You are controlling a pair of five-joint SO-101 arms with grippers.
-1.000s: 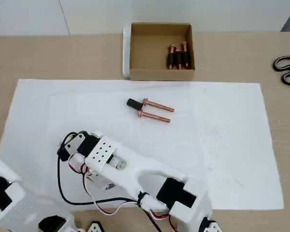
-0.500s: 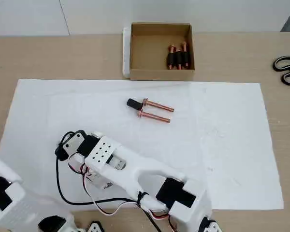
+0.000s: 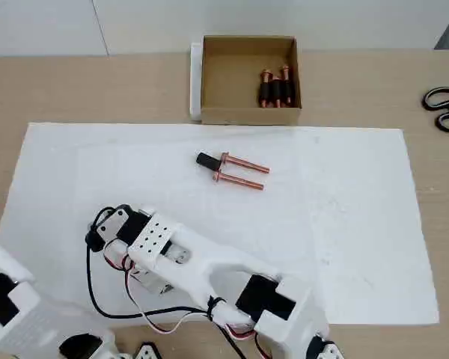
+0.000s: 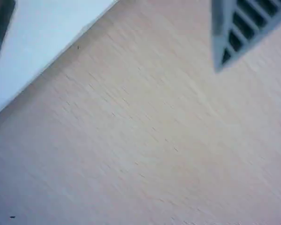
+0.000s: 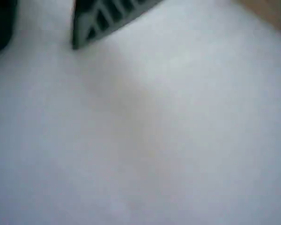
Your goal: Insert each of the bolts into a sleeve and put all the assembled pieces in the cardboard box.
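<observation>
Risk: the farther bolt [image 3: 245,163] and the nearer bolt [image 3: 239,180] lie close and nearly parallel, so I judge that a grab for one could knock the other and send it rolling over the white sheet [image 3: 344,224].
Cause: round shafts on smooth paper; a sideways brush from a descending gripper would be enough.
Second risk: the sleeve [image 3: 205,159] looks short and light, and may skid or tip if a bolt tip meets it off-axis.
Count: I see one sleeve for two bolts out here, which may leave one bolt unpaired.
Bolts: copper-coloured, with a flanged head and a long slim shaft; both rest toward the sheet's far edge, about midway along it.
Sleeve: a black, stubby cylinder at the head end of the farther bolt, touching or just beside it; I cannot tell which.
Cardboard box [image 3: 243,39]: on the tabletop [image 3: 75,90] just past the sheet's far edge, with three assembled pieces [image 3: 276,88] side by side near its right wall.
Right gripper [image 3: 111,226]: low over the sheet's near-left part, well apart from the bolts; wide or narrow, I cannot tell.
Left gripper [image 4: 241,30]: over bare tabletop by the sheet's edge; I cannot tell its state either.
</observation>
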